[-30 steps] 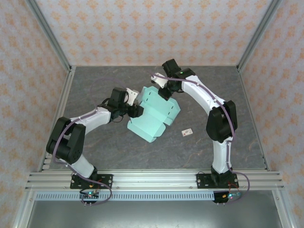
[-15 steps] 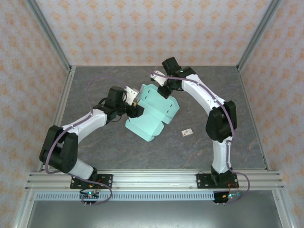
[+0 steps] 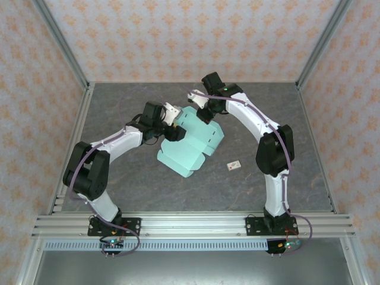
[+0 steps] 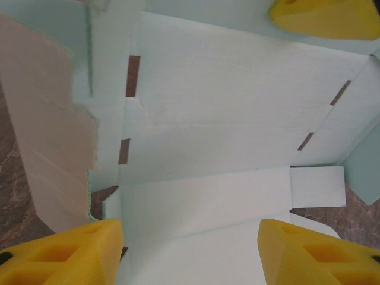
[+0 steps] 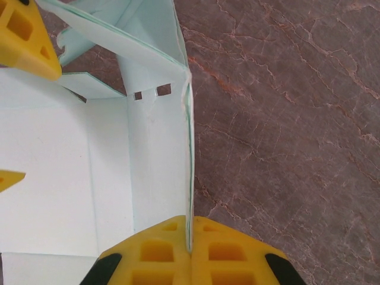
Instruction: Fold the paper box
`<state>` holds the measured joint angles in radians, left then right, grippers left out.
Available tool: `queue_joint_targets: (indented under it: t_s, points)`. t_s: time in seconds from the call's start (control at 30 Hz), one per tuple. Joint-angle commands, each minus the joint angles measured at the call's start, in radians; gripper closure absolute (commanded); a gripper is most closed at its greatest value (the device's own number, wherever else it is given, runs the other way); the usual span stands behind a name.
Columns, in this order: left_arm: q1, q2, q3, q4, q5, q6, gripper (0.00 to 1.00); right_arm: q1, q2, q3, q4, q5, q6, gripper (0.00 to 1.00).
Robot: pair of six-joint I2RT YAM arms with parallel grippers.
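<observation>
The paper box [image 3: 191, 148] is a pale mint-green die-cut sheet, partly folded, lying mid-table. My right gripper [image 3: 205, 115] is at its far edge. In the right wrist view this gripper [image 5: 190, 252] is shut on an upright side wall of the paper box [image 5: 157, 154], the thin card edge pinched between its yellow fingers. My left gripper [image 3: 174, 129] hovers over the sheet's far-left part. In the left wrist view it [image 4: 190, 254] stands open, its fingers [image 4: 65, 252] wide apart over a flat panel of the paper box [image 4: 225, 119], with slots and flaps around it.
A tiny white tag with a red mark [image 3: 234, 165] lies on the dark marbled table [image 3: 248, 177] to the right of the sheet. Patterned walls and metal posts enclose the table. An aluminium rail [image 3: 190, 225] carrying both arm bases runs along the near edge.
My left gripper has moved right and towards the far side, onto the sheet, and its jaws have widened a little. The right gripper has kept its pinch, and the sheet has barely shifted.
</observation>
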<state>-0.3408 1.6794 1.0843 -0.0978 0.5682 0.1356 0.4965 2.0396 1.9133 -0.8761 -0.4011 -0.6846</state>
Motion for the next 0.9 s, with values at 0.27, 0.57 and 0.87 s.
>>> queue_joint_targets:
  t_s: [0.27,0.57,0.87]
  points:
    - [0.027,0.067,0.063,-0.005,-0.024,0.009,0.36,0.005,-0.002,0.044,-0.032,-0.015,-0.009,1.00]
    - [0.025,0.101,0.063,0.012,-0.009,0.026,0.37,0.005,0.000,0.057,-0.034,-0.019,-0.005,1.00]
    - [0.010,0.095,0.004,0.163,0.196,-0.065,0.52,0.005,0.011,0.062,-0.032,-0.017,0.016,1.00]
